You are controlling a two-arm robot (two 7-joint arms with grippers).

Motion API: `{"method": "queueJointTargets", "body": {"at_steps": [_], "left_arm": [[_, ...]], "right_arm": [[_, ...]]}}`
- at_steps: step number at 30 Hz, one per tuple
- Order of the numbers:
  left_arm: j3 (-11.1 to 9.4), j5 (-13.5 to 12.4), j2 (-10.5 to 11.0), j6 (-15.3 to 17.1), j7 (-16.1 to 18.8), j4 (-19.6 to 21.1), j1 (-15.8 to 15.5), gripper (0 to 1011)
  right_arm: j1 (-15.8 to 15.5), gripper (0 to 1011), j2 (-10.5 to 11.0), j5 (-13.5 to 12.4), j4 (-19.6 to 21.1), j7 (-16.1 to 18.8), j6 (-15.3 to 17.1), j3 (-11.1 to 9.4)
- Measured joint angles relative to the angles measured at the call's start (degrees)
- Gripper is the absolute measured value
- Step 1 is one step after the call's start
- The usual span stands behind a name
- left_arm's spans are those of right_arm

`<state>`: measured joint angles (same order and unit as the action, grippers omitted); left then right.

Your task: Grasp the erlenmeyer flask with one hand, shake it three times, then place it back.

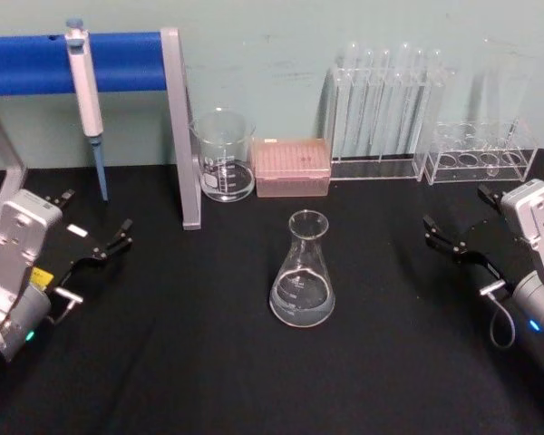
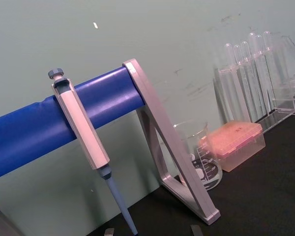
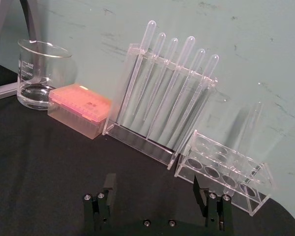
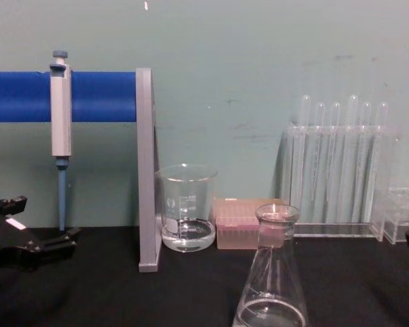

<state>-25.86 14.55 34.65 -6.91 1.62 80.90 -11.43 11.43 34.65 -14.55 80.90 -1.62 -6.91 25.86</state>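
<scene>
The right hand (image 1: 437,234) waits wide open right of the erlenmeyer flask (image 1: 302,281), the left hand (image 1: 113,243) likewise left of it, the flask upright on the table (image 1: 181,362), seemingly within either's reach.

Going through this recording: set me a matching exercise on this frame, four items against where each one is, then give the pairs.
Items:
1. erlenmeyer flask
2. beaker
3. pipette
4. pink tip box

Places:
A. hanging from the blue bar
B. at the back, between the beaker and the rack of clear tubes
C. standing alone mid-table, between the left gripper and the right gripper, both open
D. at the back, next to the grey upright of the stand

Pairs: 1-C, 2-D, 3-A, 4-B
</scene>
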Motion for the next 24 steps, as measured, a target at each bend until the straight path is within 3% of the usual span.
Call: {"method": "queueJointTargets", "body": {"at_steps": [14, 24], "left_arm": [[0.0, 0.0, 0.0, 0.0, 0.0, 0.0, 0.0, 1001], [0.0, 0.0, 0.0, 0.0, 0.0, 0.0, 0.0, 1001]], "right_arm": [[0.0, 1000, 0.0, 0.0, 0.0, 0.0, 0.0, 0.0], [-1.0, 1000, 0.3, 0.6, 1.3, 2.5, -2.1, -1.9]]}}
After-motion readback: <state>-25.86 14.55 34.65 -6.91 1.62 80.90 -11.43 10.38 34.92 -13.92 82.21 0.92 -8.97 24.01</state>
